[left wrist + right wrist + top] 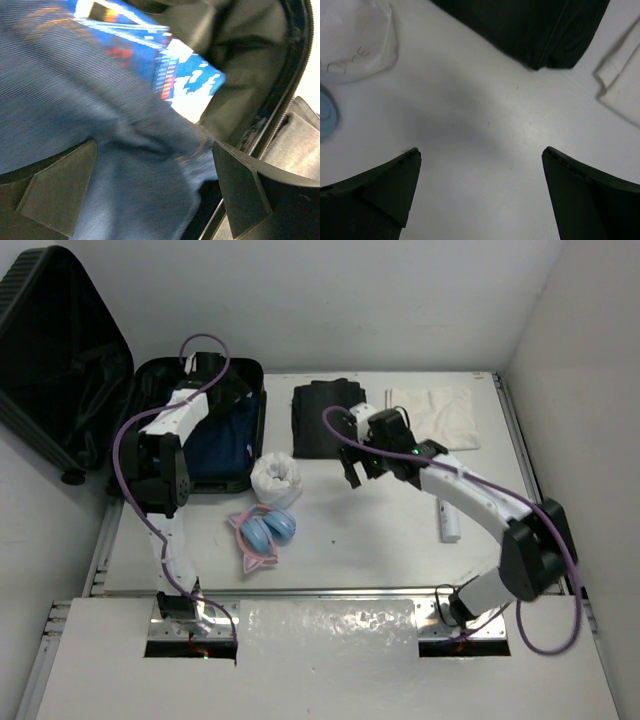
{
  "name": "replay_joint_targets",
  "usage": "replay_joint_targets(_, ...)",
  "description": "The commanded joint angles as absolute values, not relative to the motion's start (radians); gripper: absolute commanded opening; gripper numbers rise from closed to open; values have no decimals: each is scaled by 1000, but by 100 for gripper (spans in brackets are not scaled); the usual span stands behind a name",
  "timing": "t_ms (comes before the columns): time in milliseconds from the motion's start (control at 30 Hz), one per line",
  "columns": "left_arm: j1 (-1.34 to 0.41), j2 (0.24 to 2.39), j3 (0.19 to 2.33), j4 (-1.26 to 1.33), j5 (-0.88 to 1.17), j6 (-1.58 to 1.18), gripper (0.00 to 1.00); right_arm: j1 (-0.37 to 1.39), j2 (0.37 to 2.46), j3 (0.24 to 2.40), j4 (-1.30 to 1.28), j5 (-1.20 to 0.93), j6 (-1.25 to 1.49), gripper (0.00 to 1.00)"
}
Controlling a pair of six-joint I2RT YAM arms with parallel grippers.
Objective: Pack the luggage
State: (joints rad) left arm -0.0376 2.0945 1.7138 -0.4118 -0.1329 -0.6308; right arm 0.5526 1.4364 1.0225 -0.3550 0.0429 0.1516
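Observation:
The luggage [160, 465] lies open at the table's left, its ribbed lid [60, 360] leaning back against the wall. My left gripper [228, 390] reaches into it and is open. In the left wrist view its fingers [55, 195] stand wide apart over blue denim [100, 125], and the gripper [155, 175] grips nothing. A blue printed item [190, 85] lies beyond, against the black lining [240, 75]. My right gripper [353, 468] hangs open over bare table just in front of a folded black garment [328, 420]. Nothing lies between the jaws of the right gripper [480, 170].
A white bundle [277, 477] and blue headphones [265, 530] lie mid-table near the luggage. A folded white cloth [435, 415] is at the back right, and a slim white object [449, 520] lies beside the right arm. A raised rail [520, 440] borders the table.

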Motion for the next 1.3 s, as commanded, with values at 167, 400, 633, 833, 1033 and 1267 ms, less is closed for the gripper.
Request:
replay_joint_targets(167,-17,1879,1962,-803,-445,-729,100,526,1874,1449,-446,63,-283,99)
replay_joint_targets(400,-26,1529,1687,-747,-311,-668,100,517,2249,1778,-546,40,-518,99)
replay_joint_targets(633,-41,1161,1243,-531,-161,-557,100,465,2511,2109,-754,-58,-580,66)
replay_joint_targets(833,-48,1037,1126,-529,-45,-460,100,457,2517,2080,-905,-210,-583,30)
replay_joint_targets(1033,-46,973,1091,-594,-9,-367,100,457,2428,1943,-833,-345,-473,0)
replay_joint_targets(1267,-48,940,1031,-597,5,-342,100,471,2133,1564,-442,110,222,0)
